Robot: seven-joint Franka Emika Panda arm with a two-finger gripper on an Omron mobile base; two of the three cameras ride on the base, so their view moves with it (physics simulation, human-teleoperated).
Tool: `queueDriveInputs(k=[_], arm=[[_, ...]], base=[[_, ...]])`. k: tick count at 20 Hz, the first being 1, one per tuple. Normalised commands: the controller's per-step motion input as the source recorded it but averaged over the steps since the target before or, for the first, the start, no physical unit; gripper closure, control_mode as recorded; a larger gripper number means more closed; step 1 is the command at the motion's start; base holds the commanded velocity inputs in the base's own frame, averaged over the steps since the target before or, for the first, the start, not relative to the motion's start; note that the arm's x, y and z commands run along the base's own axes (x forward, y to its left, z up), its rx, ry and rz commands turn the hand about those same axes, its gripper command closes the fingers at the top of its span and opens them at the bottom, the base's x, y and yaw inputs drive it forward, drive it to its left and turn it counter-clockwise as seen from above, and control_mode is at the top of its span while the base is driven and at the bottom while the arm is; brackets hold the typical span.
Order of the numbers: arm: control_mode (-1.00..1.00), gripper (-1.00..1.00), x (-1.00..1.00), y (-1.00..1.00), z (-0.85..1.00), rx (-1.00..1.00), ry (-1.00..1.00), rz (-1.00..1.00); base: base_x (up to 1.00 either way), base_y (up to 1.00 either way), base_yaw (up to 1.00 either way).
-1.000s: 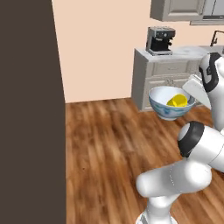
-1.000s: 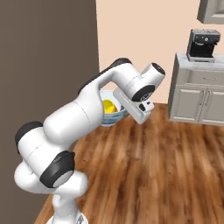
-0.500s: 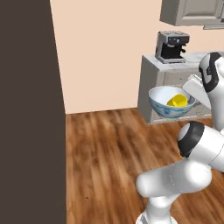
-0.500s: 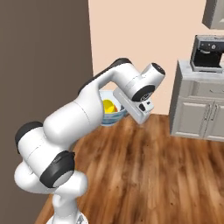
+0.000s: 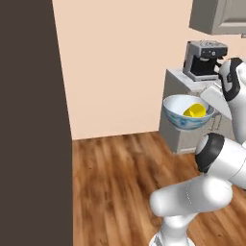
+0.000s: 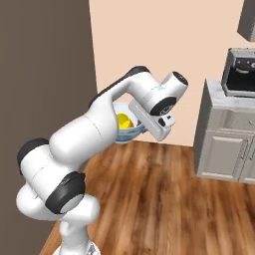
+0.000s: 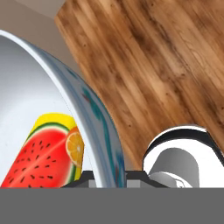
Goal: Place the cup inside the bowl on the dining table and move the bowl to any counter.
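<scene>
Holding the bowl (image 5: pixel 185 113) by its rim, the hand (image 7: pixel 109 177) is clenched on the wall of the bowl — one finger sits inside and one outside, as the hand view shows near its bottom edge. The bowl hangs in the air above the wooden floor (image 5: pixel 115 178), level, with its white inside facing up and its blue-grey patterned outside (image 7: pixel 101 127) below. The cup (image 5: pixel 194 111) lies inside the bowl, tipped on its side against the wall; its yellow body carries a watermelon and orange picture (image 7: pixel 46 153). In the right base view the bowl (image 6: pixel 127 132) is partly hidden behind the white arm, with the cup (image 6: pixel 123 121) just visible in it. Behind the bowl stands the bench (image 5: pixel 176 89) — white top over pale cabinets — with a coffee machine (image 5: pixel 204 58) on it.
</scene>
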Motion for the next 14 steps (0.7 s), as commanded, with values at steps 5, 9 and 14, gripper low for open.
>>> queueDriveInputs(k=[5, 9, 14], arm=[[1.00, 1.00, 0.00, 0.00, 0.00, 0.00, 0.00, 0.00], [1.00, 1.00, 0.00, 0.00, 0.00, 0.00, 0.00, 0.00], [1.00, 1.00, 0.00, 0.00, 0.00, 0.00, 0.00, 0.00]], base=[[1.00, 0.00, 0.00], [0.98, -0.07, 0.00], [0.37, -0.48, 0.00]])
